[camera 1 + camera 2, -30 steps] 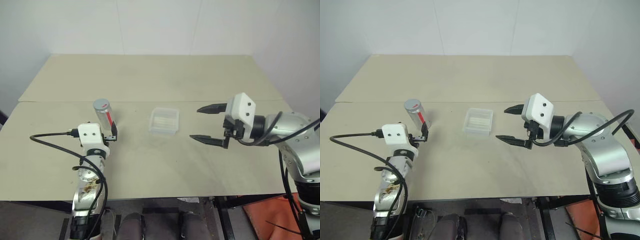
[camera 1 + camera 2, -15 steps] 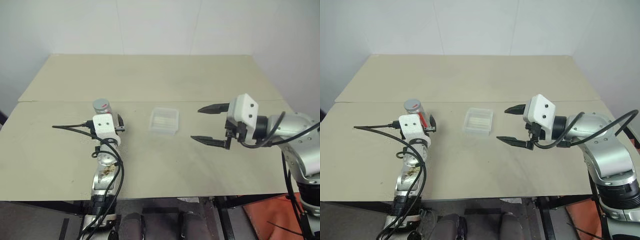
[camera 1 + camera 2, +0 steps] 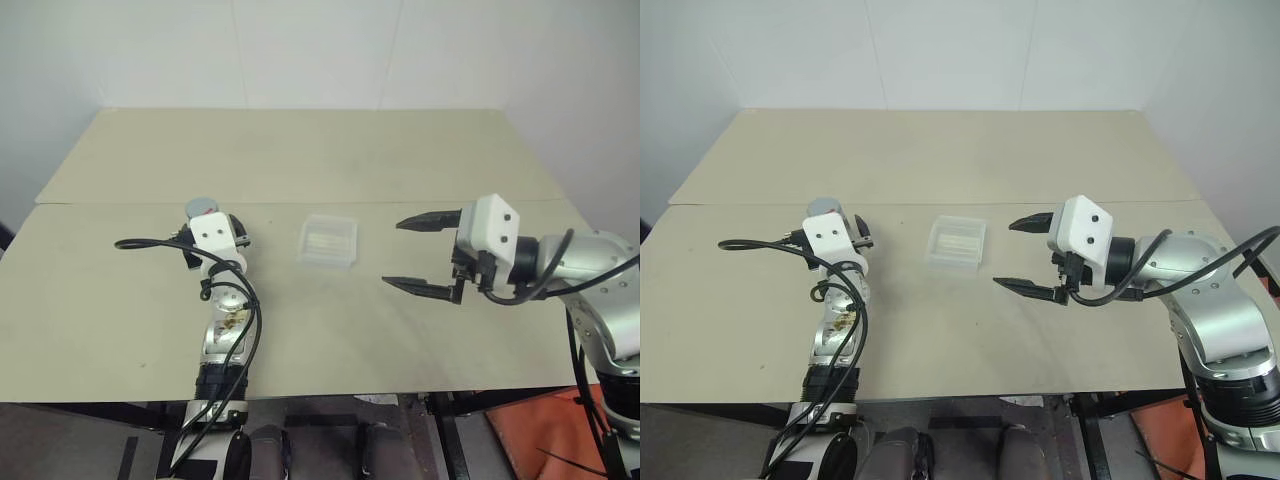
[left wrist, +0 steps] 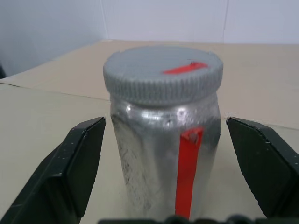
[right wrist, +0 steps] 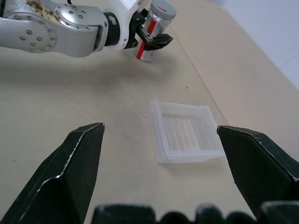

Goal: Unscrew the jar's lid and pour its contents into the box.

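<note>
The silvery jar [image 4: 159, 154] with a red stripe stands upright on the table, left of the box. Its grey lid [image 4: 163, 74] with a red mark sits on top, so the contents are hidden. My left gripper [image 3: 211, 224] is open, one finger on each side of the jar's body with a gap on both sides. The clear plastic box [image 3: 328, 241] lies at the table's middle, and it looks empty. Right of the box, above the table, my right gripper [image 3: 393, 253] stands open with nothing in it, pointing toward the box.
The beige table [image 3: 300, 330] is made of two boards with a seam [image 3: 420, 202] just behind the jar and box. A black cable [image 3: 140, 243] loops out left of my left wrist. A white wall stands behind the table.
My left gripper has moved forward and up to the jar, so its open fingers now flank the jar. The right gripper has stayed where it was.
</note>
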